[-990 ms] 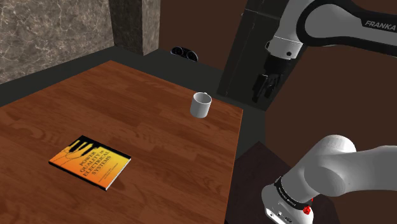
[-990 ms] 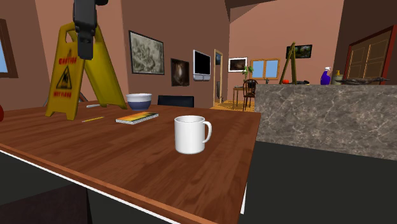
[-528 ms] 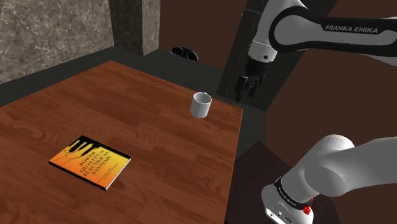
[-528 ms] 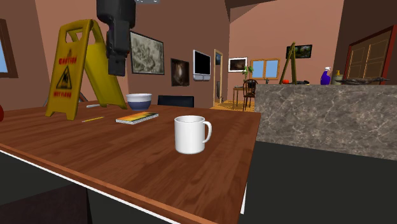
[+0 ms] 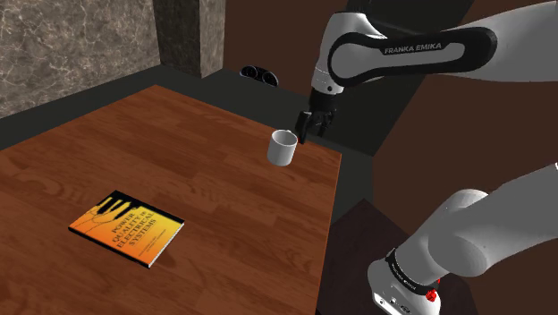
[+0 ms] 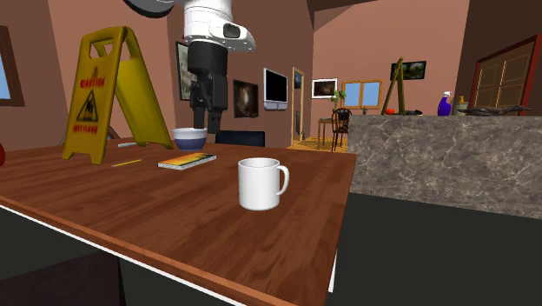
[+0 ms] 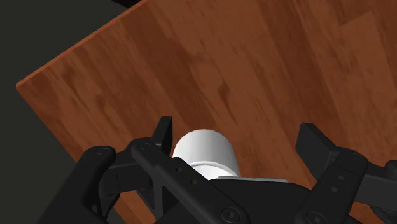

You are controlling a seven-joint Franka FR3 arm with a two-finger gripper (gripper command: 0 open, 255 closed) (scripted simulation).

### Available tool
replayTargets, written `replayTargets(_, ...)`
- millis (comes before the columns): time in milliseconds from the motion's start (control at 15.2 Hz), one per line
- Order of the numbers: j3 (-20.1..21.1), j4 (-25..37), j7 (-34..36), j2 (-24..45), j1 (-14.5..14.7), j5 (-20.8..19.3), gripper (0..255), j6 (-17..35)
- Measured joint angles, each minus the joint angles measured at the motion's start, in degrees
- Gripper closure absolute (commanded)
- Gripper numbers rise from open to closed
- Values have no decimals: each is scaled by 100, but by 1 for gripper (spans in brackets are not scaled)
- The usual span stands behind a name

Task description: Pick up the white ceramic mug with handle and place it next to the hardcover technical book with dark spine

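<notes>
A white mug (image 5: 283, 148) stands upright near the table's far corner, its handle (image 6: 282, 180) pointing to the second exterior view's right. The book (image 5: 126, 227), with an orange cover and dark spine, lies flat well away from it toward the shoulder view's lower left and appears again (image 6: 187, 161) behind the mug. My gripper (image 5: 307, 131) hangs open a little above the mug and just left of it in the second exterior view, touching nothing. Along the hand, the mug (image 7: 205, 151) sits below the spread fingers (image 7: 163, 132), close to one of them.
The wooden table (image 5: 224, 188) ends just past the mug, with a dark drop beyond. A yellow caution sign (image 6: 111, 91), a bowl (image 6: 189, 137) and a pencil (image 6: 128, 162) stand at the far side. A marble counter (image 6: 443, 161) is off to that view's right.
The arm has swung in from beyond the table edge, carrying the gripper toward the shoulder view's left and down until it hangs by the mug. Mug and book have not moved.
</notes>
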Motion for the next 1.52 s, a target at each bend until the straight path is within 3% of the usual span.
replayTargets(726, 198, 1543, 453, 2332, 98, -385, 0, 882)
replayTargets(1188, 187, 1405, 481, 2670, 101, -439, 0, 1362)
replayTargets(1518, 187, 1352, 484, 2682, 103, -442, 0, 1430)
